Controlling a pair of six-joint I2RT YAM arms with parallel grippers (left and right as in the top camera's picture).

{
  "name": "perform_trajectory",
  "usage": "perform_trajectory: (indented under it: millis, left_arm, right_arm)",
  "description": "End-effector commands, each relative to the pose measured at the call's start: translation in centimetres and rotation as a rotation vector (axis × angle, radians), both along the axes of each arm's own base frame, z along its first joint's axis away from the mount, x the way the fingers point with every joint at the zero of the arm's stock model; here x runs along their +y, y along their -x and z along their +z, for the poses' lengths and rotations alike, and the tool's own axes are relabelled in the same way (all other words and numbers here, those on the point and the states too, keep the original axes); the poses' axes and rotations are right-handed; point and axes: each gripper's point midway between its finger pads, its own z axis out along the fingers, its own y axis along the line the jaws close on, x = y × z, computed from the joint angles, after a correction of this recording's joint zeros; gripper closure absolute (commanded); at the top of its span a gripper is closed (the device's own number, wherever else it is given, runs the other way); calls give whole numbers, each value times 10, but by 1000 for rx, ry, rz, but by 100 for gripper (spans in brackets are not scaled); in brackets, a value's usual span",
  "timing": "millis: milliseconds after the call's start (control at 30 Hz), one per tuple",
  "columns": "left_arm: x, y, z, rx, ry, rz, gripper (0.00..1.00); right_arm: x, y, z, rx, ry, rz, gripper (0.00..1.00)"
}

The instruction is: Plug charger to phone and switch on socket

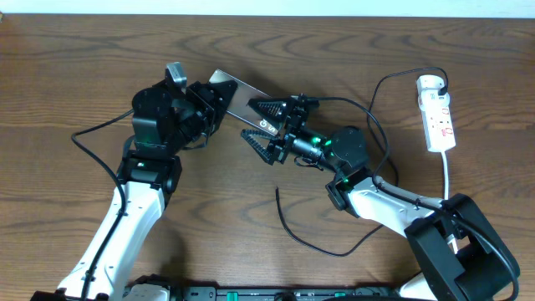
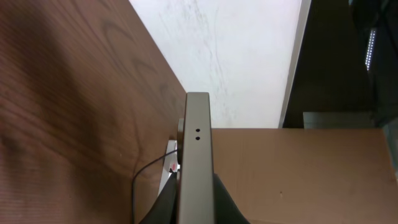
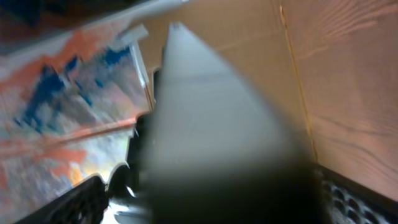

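Left hand [image 1: 214, 99] is closed on one end of the phone [image 1: 242, 90]. In the left wrist view the phone stands edge-on between that hand's fingers [image 2: 227, 204].

Right hand [image 1: 263, 125] is spread wide and faces the phone's opposite end. One finger overlaps that end, but contact cannot be determined. The right wrist view is blurred and shows only a grey slab between the fingers.

The charger [image 1: 281, 205] lies loose on the table [image 1: 84, 67], its free tip near the right hand, held by neither hand. The socket [image 1: 438, 113] lies well to the right of the right hand, beside its arm. Its switch position cannot be determined.
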Motion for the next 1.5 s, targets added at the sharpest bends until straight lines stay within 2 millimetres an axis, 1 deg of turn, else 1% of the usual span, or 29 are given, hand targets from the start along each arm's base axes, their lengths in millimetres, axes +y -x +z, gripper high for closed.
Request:
perform_trajectory:
  millis: [0, 200, 333, 467, 600, 700, 767, 833, 933, 1000, 1067, 1233, 1367, 1433, 1467]
  left_arm:
    - [6, 0, 6, -19, 9, -15, 93]
    - [30, 0, 9, -18, 37, -29, 93]
    - [54, 3, 12, -20, 67, -51, 93]
    - [77, 14, 18, -75, 54, -118, 93]
    - [89, 30, 24, -139, 41, -209, 93]
    - [92, 42, 28, -181, 40, -281, 93]
    - [92, 50, 31, -209, 39, -330, 93]
    - [90, 61, 36, -257, 37, -405, 93]
    - [86, 71, 43, -316, 25, -483, 93]
    - [86, 71, 43, -310, 30, -481, 93]
    - [87, 70, 42, -305, 34, -481, 93]
    - [89, 65, 34, -287, 46, -479, 93]
    - [92, 57, 25, -279, 52, -478, 93]
    - [94, 53, 18, -271, 57, -477, 93]
    - [95, 50, 14, -263, 63, -476, 92]
  right_arm:
    - [0, -1, 12, -29, -17, -12, 1]
    - [-1, -2, 10, -47, 1, -19, 1]
    - [-1, -4, 3, -23, 18, -21, 1]
    - [-2, -6, 0, -70, 54, -35, 1]
    - [-3, -7, -1, -193, 109, -52, 1]
    - [-3, -5, -1, -325, 164, -53, 1]
    - [-2, -2, -6, -376, 201, -31, 1]
    - [-5, -2, -18, -393, 253, -4, 1]
    - [-9, -2, -40, -402, 340, 38, 1]
    - [-13, -5, -53, -397, 393, 56, 1]
    - [-17, -9, -61, -401, 444, 78, 1]
    - [-24, -16, -68, -409, 553, 156, 1]
    - [-31, -20, -78, -388, 734, 220, 1]
    - [-41, -21, -85, -367, 867, 240, 1]
    - [-49, -22, -89, -349, 952, 246, 1]
